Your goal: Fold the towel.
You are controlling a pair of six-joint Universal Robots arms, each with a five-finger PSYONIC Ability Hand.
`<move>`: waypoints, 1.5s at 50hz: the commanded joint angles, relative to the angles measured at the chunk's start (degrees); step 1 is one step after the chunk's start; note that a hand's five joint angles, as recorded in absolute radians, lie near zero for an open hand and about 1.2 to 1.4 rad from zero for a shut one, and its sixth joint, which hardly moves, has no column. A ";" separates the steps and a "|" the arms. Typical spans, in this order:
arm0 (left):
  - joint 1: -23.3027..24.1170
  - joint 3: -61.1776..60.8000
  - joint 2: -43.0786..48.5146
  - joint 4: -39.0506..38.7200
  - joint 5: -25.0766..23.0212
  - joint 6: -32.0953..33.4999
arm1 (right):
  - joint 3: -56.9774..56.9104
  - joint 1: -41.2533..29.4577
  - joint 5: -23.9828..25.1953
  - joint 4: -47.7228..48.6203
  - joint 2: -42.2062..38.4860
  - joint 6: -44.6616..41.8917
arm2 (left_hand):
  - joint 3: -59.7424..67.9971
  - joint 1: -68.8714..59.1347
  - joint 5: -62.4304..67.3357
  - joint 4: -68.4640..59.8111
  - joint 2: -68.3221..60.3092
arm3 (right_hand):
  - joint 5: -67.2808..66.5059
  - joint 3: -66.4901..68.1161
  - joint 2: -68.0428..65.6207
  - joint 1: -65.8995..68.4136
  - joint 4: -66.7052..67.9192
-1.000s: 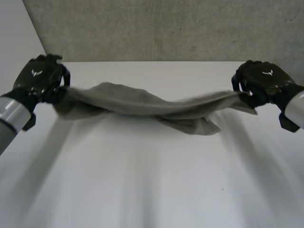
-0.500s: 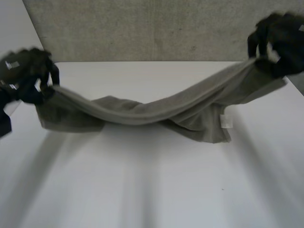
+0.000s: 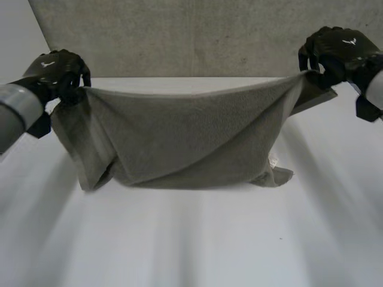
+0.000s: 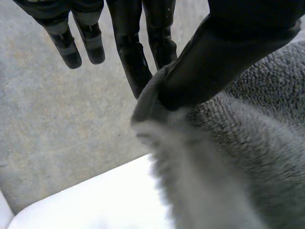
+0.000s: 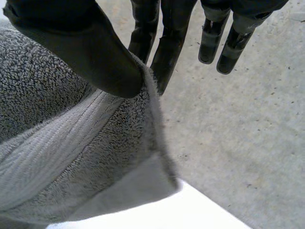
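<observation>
No words or numbers can be read anywhere. The only sign is a small white winged emblem, one on the back of the left hand [image 3: 52, 72] and one on the back of the right hand [image 3: 335, 51], neither with any lettering

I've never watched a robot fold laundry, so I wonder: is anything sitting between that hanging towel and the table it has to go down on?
Nothing visible does. The towel hangs between the left robot hand and the right robot hand, each pinching a top corner, and its lower edge is already down at the white table.
</observation>
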State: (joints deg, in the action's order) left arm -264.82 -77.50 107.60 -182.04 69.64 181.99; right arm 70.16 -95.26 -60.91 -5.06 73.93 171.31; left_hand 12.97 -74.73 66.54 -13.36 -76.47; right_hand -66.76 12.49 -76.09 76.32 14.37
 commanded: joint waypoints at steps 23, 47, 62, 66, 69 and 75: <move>1.59 1.91 -4.07 -17.03 -3.46 3.37 | 0.74 5.08 5.96 14.29 4.03 6.94 | -2.97 -5.27 3.46 3.36 -3.53 | -3.24 -2.49 -3.91 3.68 -4.37; -7.99 -31.74 -31.55 -9.05 -12.25 11.90 | 26.26 7.81 13.18 1.93 30.38 -3.53 | -2.97 -5.27 3.46 3.36 -3.53 | -3.24 -2.49 -3.91 3.68 -4.37; -11.86 -32.36 -33.86 -7.45 -13.13 6.71 | 24.67 10.01 12.49 -2.23 26.63 -4.41 | -2.97 -5.27 3.46 3.36 -3.53 | -3.24 -2.49 -3.91 3.68 -4.37; -10.55 -32.01 -28.52 -6.40 -12.87 6.80 | 25.20 9.92 12.04 -2.14 24.33 -4.94 | -2.97 -5.27 3.46 3.36 -3.53 | -3.24 -2.49 -3.91 3.68 -4.37; -9.23 -30.35 -23.61 -6.14 -12.34 6.80 | 24.94 9.92 10.82 -1.88 19.71 -6.42 | -2.97 -5.27 3.46 3.36 -3.53 | -3.24 -2.49 -3.91 3.68 -4.37; -3.45 -20.62 -10.00 -4.47 -7.70 6.80 | 19.25 6.68 3.81 -1.79 9.68 -9.59 | -2.97 -5.27 3.46 3.36 -3.53 | -3.24 -2.49 -3.91 3.68 -4.37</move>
State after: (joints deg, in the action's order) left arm -273.55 -106.68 85.32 -188.02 57.44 188.63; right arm 94.44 -85.57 -50.85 -6.94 92.45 164.62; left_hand 12.97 -74.74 66.54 -13.36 -76.50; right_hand -66.70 12.49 -76.30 76.40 14.37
